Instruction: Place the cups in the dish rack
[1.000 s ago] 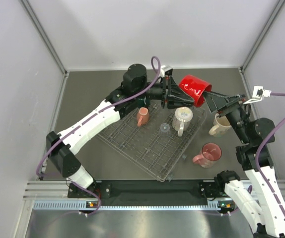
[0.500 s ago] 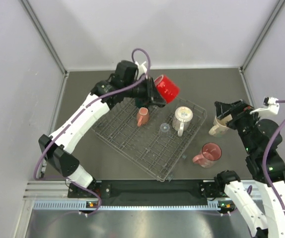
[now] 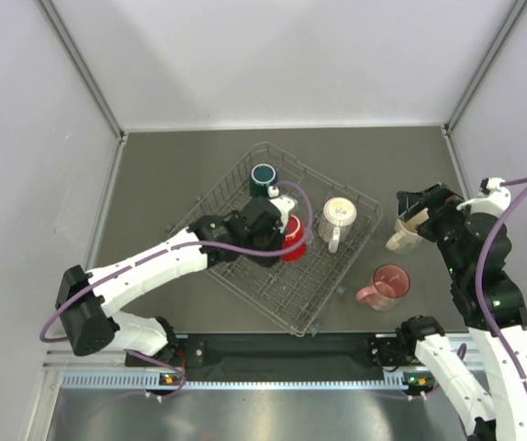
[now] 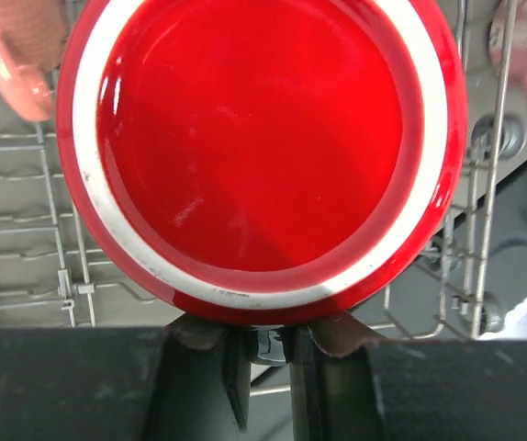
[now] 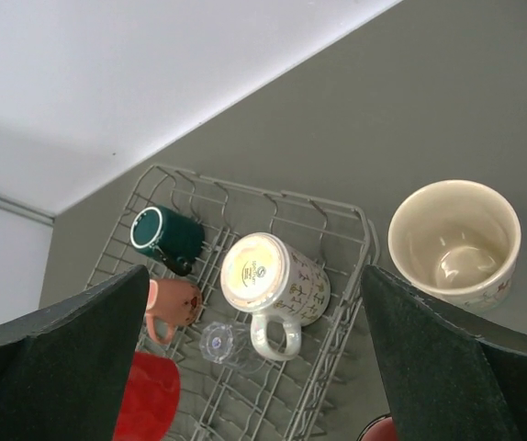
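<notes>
**A:** Where is the red cup (image 4: 263,147)?

**B:** It's pinched in my left fingers (image 4: 199,395). They are drawn close together on the cup's edge at the bottom of my left wrist view. Its red base with the pale ring fills most of that view. From above, the cup is over the middle of the dish rack (image 3: 273,292), just beside the floral cream mug (image 3: 337,217). I cannot tell whether it touches the wires.

**A:** And your other side?

**B:** My right fingers (image 5: 61,358) are spread wide and grip nothing. They hang over the counter (image 5: 447,83) to the right of the rack, above the plain cream mug (image 5: 454,241). That mug stands upright, mouth up, outside the rack and near its rim.

**A:** What lies in the rack?

**B:** The dark teal mug (image 5: 167,234) is at the far corner. The salmon mug (image 5: 173,308) is nearer, close to the red cup. The clear glass (image 5: 218,342) is just beside the floral cream mug, which stands upside down with its handle towards me.

**A:** Anything else outside?

**B:** The pink mug (image 3: 387,283) sits on the counter near the rack's right side, well apart from my left fingers.
</notes>
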Motion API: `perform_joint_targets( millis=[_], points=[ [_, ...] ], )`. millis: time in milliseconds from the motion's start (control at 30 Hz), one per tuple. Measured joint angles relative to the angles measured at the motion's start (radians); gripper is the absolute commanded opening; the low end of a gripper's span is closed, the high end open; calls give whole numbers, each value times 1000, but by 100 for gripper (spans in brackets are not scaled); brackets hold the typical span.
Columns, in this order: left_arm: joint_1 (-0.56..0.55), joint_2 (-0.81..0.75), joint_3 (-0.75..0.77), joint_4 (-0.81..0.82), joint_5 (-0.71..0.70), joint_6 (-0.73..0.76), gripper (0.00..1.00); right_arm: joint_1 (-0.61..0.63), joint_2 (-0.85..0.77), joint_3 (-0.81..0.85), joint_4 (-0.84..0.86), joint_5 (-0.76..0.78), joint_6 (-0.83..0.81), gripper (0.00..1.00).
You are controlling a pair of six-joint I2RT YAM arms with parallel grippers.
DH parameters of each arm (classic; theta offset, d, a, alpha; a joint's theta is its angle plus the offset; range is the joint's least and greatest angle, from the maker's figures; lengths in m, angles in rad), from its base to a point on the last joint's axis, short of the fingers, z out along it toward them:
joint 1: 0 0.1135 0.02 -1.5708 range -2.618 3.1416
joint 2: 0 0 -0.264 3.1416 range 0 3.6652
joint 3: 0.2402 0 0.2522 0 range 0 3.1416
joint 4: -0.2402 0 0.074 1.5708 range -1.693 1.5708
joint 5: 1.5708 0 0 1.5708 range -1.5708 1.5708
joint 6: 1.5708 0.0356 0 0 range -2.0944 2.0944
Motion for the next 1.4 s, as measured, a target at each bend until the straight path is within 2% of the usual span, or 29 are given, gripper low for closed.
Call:
perform_joint_targets(
  millis=[267, 933, 1400],
  points=[
    [-136, 52, -62, 58, -128, 45, 0, 0, 10, 0, 0, 11, 1, 99],
    [-173, 275, -119, 242, -185, 26, 0, 0, -25, 0, -22, 52, 2, 100],
    [-225, 319, -119, 289, -195, 12, 0, 0, 4, -2, -26, 42, 2, 100]
  ],
)
